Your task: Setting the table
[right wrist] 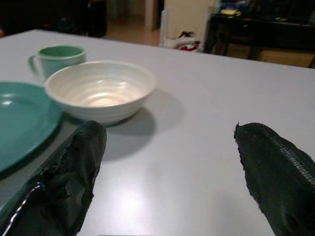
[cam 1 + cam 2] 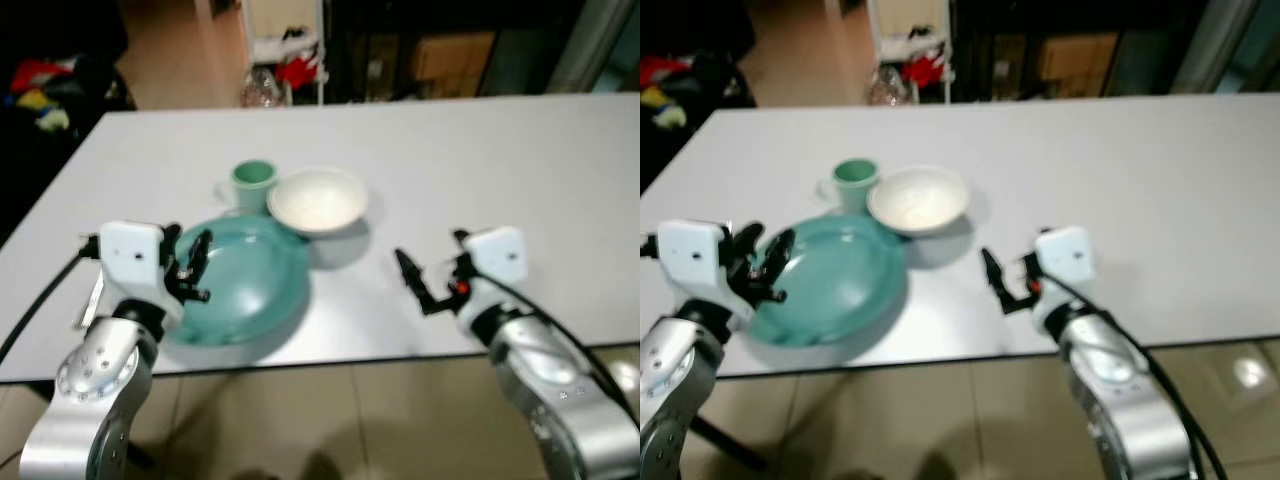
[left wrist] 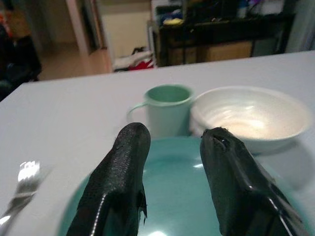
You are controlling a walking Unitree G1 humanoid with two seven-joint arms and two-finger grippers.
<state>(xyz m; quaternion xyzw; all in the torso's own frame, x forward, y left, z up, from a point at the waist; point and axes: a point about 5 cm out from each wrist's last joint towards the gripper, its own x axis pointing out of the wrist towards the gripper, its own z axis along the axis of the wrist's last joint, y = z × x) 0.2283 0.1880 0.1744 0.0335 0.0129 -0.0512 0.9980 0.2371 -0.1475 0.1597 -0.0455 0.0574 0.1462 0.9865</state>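
A large teal plate lies near the table's front edge. A green mug and a white bowl stand just behind it, the bowl's rim touching or overlapping the plate's far edge. My left gripper is over the plate's left part, open, with nothing between its fingers; the mug and bowl stand beyond them. My right gripper is well above bare table to the right of the plate, open wide and empty, pointing toward the bowl. A fork lies left of the plate.
The white table stretches far to the right and back. Its front edge runs just under both wrists, with tiled floor below. Beyond the far edge are a white shelf with red things and dark furniture.
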